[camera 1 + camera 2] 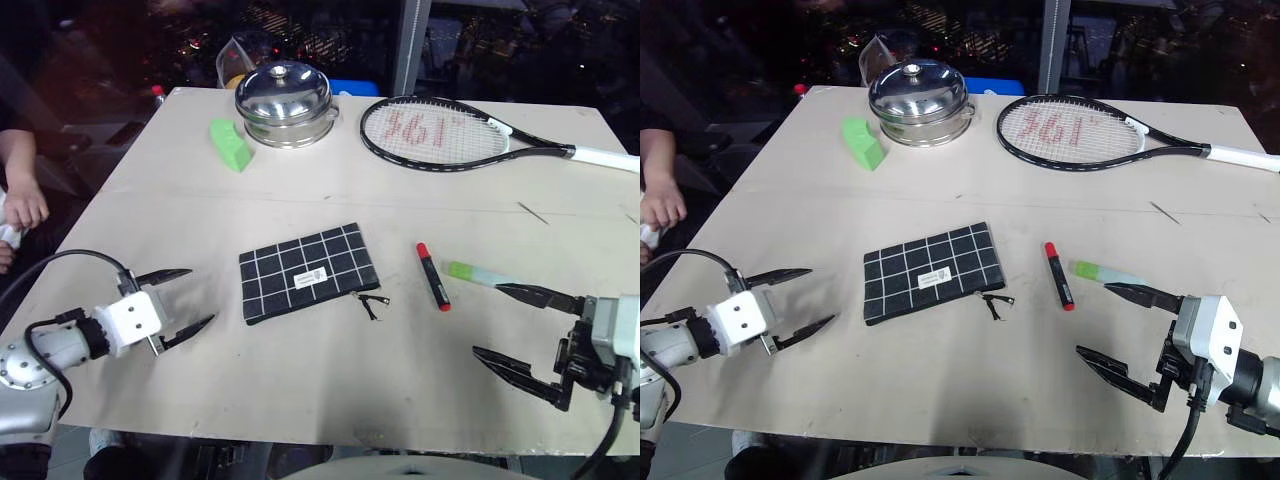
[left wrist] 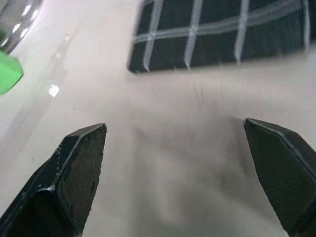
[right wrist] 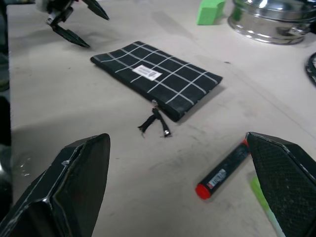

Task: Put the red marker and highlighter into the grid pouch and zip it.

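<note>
The grid pouch (image 1: 308,272) lies flat near the middle of the bench (image 1: 330,380), its zipper edge on the near side and the dark pull (image 1: 368,300) trailing off its near right corner; the zip looks closed, though I cannot be sure along its whole length. It is soft fabric and should be light and floppy, so it will likely need pinning at one end while the pull is drawn, and the pull itself is small and loose, best pinched at its tab. Just right of the pouch lies the red marker (image 1: 432,276), pointing roughly far to near with its red cap at the far end; right of that, close but not touching, lies the highlighter (image 1: 475,273), its green cap toward the marker. Both are stiff, light, smooth plastic barrels that may roll or slip, so a hold across the middle of the barrel seems safest. The left pincer (image 1: 184,298) hovers over the bench left of the pouch, spread wide, holding nothing and touching nothing. The right pincer (image 1: 1108,325) sits near and right of the two pens, also spread wide and empty; its far finger (image 1: 1137,294) lies just beside the highlighter's near end, and whether it touches I cannot tell.
</note>
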{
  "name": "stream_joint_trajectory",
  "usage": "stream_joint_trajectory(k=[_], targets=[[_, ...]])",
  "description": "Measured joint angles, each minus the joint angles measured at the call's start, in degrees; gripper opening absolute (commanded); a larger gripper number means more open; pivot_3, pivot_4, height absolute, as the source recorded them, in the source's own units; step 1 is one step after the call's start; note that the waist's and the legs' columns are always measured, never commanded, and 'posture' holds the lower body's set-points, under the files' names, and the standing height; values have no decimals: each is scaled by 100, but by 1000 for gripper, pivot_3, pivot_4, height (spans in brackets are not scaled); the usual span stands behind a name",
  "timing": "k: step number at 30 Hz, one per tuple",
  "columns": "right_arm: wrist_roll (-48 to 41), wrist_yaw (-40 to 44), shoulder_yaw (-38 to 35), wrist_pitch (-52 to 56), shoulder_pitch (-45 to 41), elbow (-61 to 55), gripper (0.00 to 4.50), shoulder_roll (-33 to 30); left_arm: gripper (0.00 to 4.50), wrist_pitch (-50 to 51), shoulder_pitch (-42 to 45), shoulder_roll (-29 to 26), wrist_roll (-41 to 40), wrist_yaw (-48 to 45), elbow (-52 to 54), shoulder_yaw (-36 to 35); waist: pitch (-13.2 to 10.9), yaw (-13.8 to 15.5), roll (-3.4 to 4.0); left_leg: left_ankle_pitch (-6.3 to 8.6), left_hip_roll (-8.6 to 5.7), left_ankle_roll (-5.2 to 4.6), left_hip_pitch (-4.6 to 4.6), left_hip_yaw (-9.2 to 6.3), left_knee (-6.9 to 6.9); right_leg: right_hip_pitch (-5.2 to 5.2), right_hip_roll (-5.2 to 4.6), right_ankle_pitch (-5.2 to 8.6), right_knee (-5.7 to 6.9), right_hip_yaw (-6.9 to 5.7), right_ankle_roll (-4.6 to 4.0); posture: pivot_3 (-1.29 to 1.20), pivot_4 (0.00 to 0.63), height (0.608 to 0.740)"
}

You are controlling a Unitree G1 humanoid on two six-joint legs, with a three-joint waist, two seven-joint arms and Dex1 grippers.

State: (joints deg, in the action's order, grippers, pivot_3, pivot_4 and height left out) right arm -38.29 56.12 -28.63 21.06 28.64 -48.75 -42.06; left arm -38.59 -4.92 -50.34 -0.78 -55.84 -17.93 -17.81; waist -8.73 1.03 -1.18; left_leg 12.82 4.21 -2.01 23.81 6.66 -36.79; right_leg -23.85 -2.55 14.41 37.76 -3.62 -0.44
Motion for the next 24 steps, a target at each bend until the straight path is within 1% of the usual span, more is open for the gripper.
stream_joint_trajectory(k=[2,4,8,9,13,15,16,17,18,20,21,22,23,24], targets=[[-4,-50,82,-2,-14,-30,4463,2,4500,-468,310,0,190,170,-325,217,8,22,10,-1,-1,-1,0,2,-1,2,-8,8,2,-6,15,0,150,740],[-4,-83,82,-9,-17,-32,4463,3,4500,-690,504,5,263,239,-475,390,12,27,13,-1,-1,-2,0,2,-2,5,-8,9,3,-8,17,0,150,740],[-3,-144,90,-14,31,-52,4463,3,4500,-1284,1065,146,430,253,-575,1058,20,52,16,-4,-3,-8,0,6,-7,16,-9,8,3,-11,19,0,150,740],[-5,-153,84,-18,47,-84,4463,1,4500,-1416,1232,181,467,251,-599,1271,24,38,13,-15,-4,-31,0,7,-7,18,-6,8,3,-11,20,0,150,740],[-41,-181,84,-13,42,-190,4463,-28,4500,-1409,1741,443,599,342,-679,1771,27,35,16,-15,-5,-36,-1,5,-15,20,2,0,9,-12,46,0,150,740],[-50,-195,86,-12,23,-213,4500,-43,3997,-1363,1917,528,730,442,-733,1901,27,33,17,-15,-4,-36,-2,3,-20,22,6,1,12,-13,49,0,150,740],[-51,-217,93,-10,-6,-218,4500,-51,3663,-1295,2016,580,810,489,-762,2002,29,37,20,-15,-4,-36,-2,1,-26,25,8,2,15,-14,50,0,150,740],[-53,-250,112,-8,-46,-225,4500,-53,3270,-1258,2078,632,862,508,-795,2084,30,36,21,-15,-3,-36,-2,1,-29,25,9,2,17,-14,51,0,150,740],[-54,-292,153,-2,-65,-255,4500,-57,2635,-1199,2124,680,872,494,-825,2207,30,34,21,-15,-2,-36,-2,0,-32,26,9,2,18,-14,51,0,150,740],[-55,-334,232,6,-106,-288,4500,-69,1895,-1146,2158,701,833,453,-836,2319,30,31,21,-15,-1,-36,-2,-1,-34,27,9,2,18,-14,51,0,150,740],[-50,-423,335,36,-183,-318,4500,-76,1342,-1053,2150,695,733,358,-819,2376,31,29,21,-15,-1,-36,-2,-2,-34,27,9,2,18,-14,51,0,150,740],[-47,-473,390,60,-240,-326,4500,-74,1342,-993,2150,697,681,317,-818,2407,31,29,21,-15,-1,-36,-2,-2,-35,27,8,2,19,-14,50,0,150,740],[-34,-650,525,144,-407,-349,4500,-71,895,-768,2127,703,465,210,-754,2441,30,33,21,-15,-1,-36,0,-5,-39,27,8,3,20,-16,49,0,150,740],[-29,-1027,773,361,-751,-400,4500,2,445,-264,2016,710,48,21,-507,2448,31,-4,16,-15,2,-36,2,-5,-42,27,8,4,21,-16,47,0,150,740]])
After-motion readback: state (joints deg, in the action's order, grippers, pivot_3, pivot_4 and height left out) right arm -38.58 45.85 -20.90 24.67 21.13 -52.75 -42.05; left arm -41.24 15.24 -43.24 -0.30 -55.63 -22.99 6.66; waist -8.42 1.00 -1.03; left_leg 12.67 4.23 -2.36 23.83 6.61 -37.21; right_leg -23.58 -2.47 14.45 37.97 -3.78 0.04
